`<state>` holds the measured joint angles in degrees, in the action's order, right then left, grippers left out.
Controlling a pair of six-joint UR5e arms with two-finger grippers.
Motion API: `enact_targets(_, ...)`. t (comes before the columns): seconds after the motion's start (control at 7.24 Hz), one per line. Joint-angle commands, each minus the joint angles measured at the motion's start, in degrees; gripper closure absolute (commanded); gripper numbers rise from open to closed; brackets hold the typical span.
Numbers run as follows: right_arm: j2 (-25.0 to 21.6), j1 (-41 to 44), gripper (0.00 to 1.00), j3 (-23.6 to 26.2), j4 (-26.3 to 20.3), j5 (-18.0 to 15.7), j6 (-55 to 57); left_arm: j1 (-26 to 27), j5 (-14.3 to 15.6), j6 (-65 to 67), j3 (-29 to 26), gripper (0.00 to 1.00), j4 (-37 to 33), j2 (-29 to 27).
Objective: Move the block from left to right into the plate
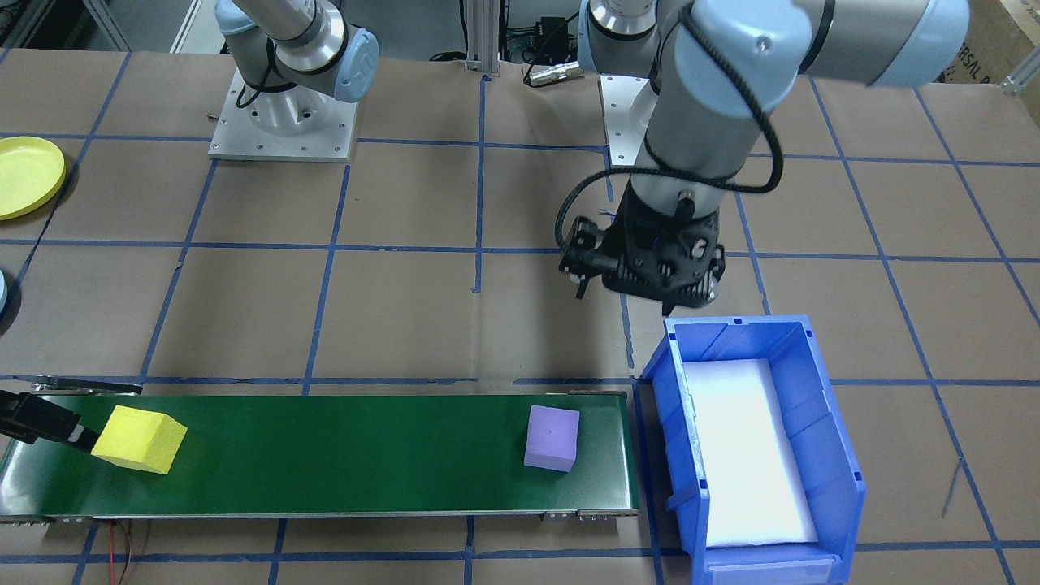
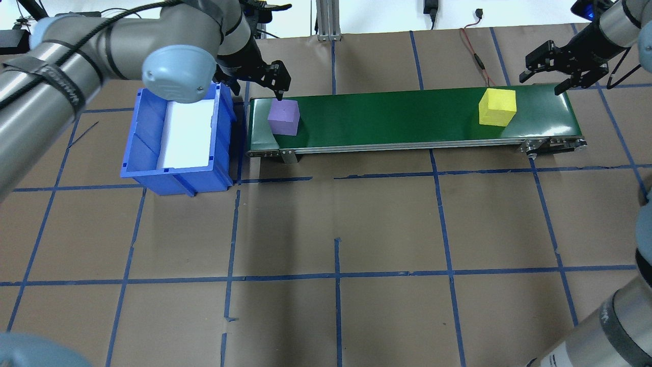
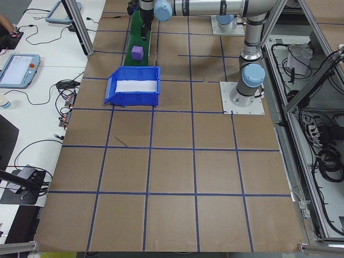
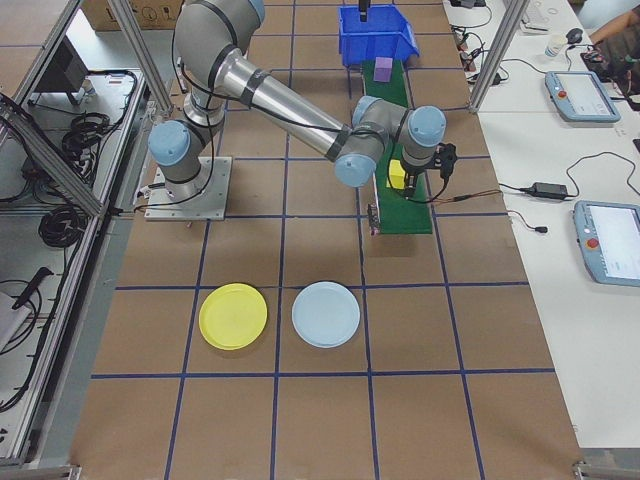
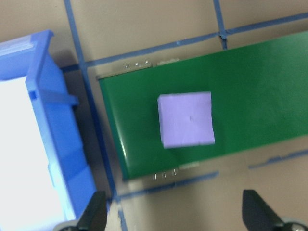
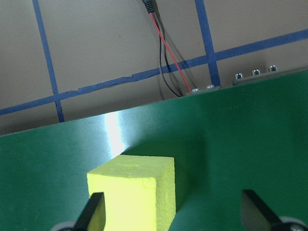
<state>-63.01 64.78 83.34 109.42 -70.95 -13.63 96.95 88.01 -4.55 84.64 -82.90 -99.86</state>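
Blurred purple foam cube (image 5: 186, 119) lies beneath the open left gripper (image 5: 173, 219); right gripper (image 6: 173, 211), open, partly crops the yellow foam cube (image 6: 132, 192).

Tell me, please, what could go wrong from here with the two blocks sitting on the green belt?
The right gripper is open above the yellow block, not around it, so closing now would catch only air instead of the block.

The purple block sits near the belt end next to the blue bin; a bump from the open left gripper above it might knock it off.

The yellow plate lies well away from the belt, so a weak grip might drop the block on the way.
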Motion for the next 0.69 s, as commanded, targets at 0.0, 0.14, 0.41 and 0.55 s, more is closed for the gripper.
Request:
enact_targets(0.0,1.7,0.0,0.00,0.0,1.1,-0.2,0.4,-1.8,0.3,0.2,0.8,0.00,-11.4,7.1)
enact_targets(0.14,1.8,0.1,0.00,0.0,1.3,-0.3,0.4,-1.8,0.5,0.2,1.7,0.00,-14.7,8.3)
enact_targets(0.41,2.2,0.1,0.00,0.0,1.3,-0.3,0.4,-3.0,0.1,1.3,0.9,0.00,-13.9,9.6)
enact_targets(0.55,2.2,0.1,0.00,0.1,1.3,-0.3,0.4,-3.9,0.3,4.9,2.4,0.00,-8.0,9.6)
